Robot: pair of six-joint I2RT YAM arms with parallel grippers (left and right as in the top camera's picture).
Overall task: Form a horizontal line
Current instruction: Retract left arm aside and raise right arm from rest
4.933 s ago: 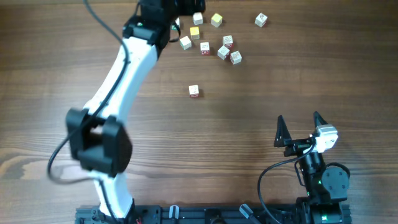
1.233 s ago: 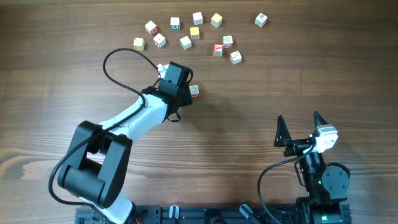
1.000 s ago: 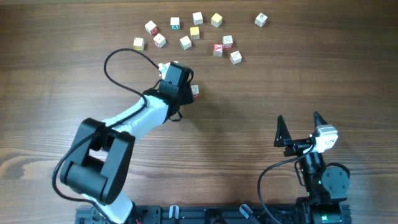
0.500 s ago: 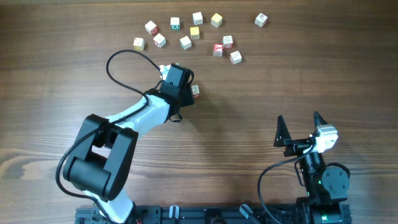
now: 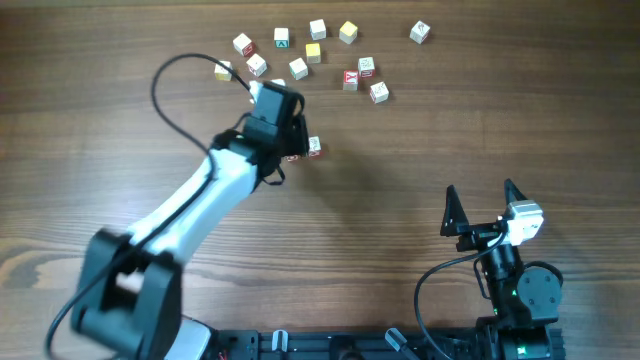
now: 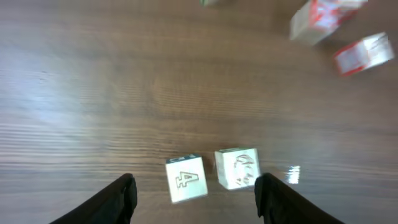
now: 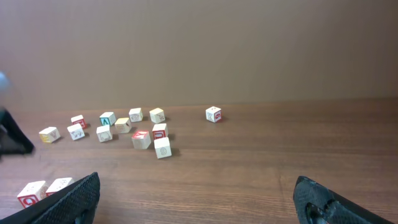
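No row of five cubes shows. Two whitish cubes stand side by side, nearly touching, in the left wrist view: one with a printed figure [image 6: 185, 178] and one to its right [image 6: 237, 168]. Overhead, only the right one [image 5: 314, 147] shows clearly beside my left gripper [image 5: 291, 142]. That gripper [image 6: 196, 200] is open and hovers just above and behind the pair. The pair also shows in the right wrist view [image 7: 45, 188]. My right gripper [image 5: 485, 207] is open and empty at the near right.
Several loose cubes lie scattered at the far side of the table [image 5: 298, 68], some yellow [image 5: 313, 52], one apart at the far right [image 5: 420, 32]. They also show in the right wrist view [image 7: 141, 139]. The left arm's cable [image 5: 165, 75] loops over the table.
The left arm came back from the far cluster to the lone cube, where two cubes now stand. In the last half second it has stretched and moved slightly away. The right arm has not moved.
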